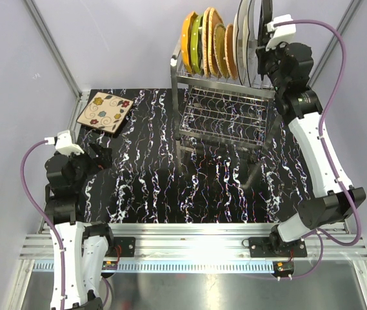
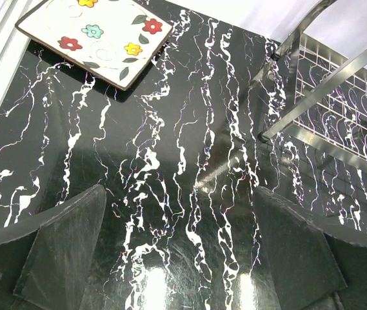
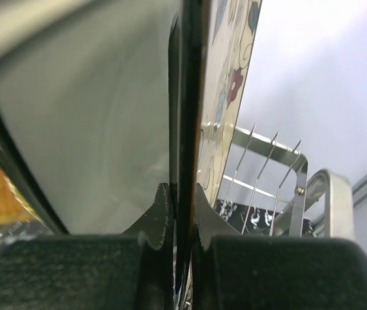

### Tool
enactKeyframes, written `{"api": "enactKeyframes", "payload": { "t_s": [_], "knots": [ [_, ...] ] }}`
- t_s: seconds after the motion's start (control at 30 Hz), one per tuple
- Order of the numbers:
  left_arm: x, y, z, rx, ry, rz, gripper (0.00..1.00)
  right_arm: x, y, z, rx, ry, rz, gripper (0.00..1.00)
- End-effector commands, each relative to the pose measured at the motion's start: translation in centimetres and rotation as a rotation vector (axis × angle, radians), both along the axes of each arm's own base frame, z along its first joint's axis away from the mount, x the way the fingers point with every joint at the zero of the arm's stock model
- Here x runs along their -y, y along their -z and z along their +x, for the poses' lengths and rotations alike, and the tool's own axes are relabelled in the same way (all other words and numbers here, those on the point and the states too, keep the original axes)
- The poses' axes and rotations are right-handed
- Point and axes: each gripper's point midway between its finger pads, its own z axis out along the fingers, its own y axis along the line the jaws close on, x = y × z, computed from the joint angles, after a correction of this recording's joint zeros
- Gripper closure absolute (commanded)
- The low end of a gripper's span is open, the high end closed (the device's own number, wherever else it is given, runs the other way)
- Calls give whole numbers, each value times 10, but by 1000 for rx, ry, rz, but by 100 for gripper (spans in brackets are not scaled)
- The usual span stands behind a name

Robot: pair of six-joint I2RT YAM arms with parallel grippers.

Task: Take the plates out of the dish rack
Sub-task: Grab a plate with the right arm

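Grasp step. Right end effector [image 3: 182, 194] clamped on the rim of the floral square plate [image 3: 225, 97], which stands at the right end of the dish rack [image 1: 222, 116], upper tier. Left end effector [image 2: 180, 219] apart, over the worktop [image 1: 151, 181]. Next move: a straight lift clear of the prongs and the white plate [image 3: 93, 129].

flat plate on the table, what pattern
The plate is cream with coloured flowers; left wrist view.

No lettering, label, brand, number or sign can be read in any view: the beige square plate [image 1: 105, 112] lying flat carries only painted flowers, leaves and swirls, and the black worktop [image 1: 151, 187] shows only white marble-like veining.
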Motion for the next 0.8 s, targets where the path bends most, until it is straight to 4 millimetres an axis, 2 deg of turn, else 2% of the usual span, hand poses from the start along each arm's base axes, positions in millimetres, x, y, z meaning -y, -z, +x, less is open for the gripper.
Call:
{"api": "enactKeyframes", "payload": {
  "t_s": [0.0, 0.37, 0.53, 0.67, 0.77],
  "knots": [
    [4, -29, -1, 86, 23, 3, 1, -4, -143, -46, 390, -78, 148, 100],
    [13, -37, 1, 111, 48, -59, 1, 1, -170, -57, 454, -71, 154, 100],
    [17, -45, 5, 123, 43, -131, 1, 4, -183, -75, 494, -80, 125, 100],
    [8, -45, 7, 85, -58, -237, 1, 7, -188, -87, 516, -77, 101, 100],
    [17, -50, 10, 84, -14, -268, 1, 10, -192, -98, 537, -71, 67, 100]
  ]
}}
